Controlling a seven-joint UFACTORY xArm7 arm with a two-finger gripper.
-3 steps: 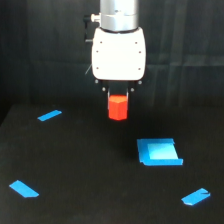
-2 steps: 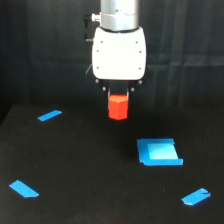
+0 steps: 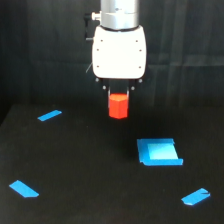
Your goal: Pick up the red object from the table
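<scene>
The red block [image 3: 118, 105] hangs clamped between the two fingers of the gripper [image 3: 119, 100], off the black table [image 3: 90, 170], and it sits slightly higher against the backdrop than it did a second ago, so the arm appears to be carrying it upward. That suggests the pick is essentially done. Around the block, the large blue piece [image 3: 159, 151] lies below and toward the exterior view's right, and a small blue strip [image 3: 49, 115] lies to its left, both untouched.

Black table [image 3: 75, 165] with blue pieces [image 3: 159, 151]
</scene>
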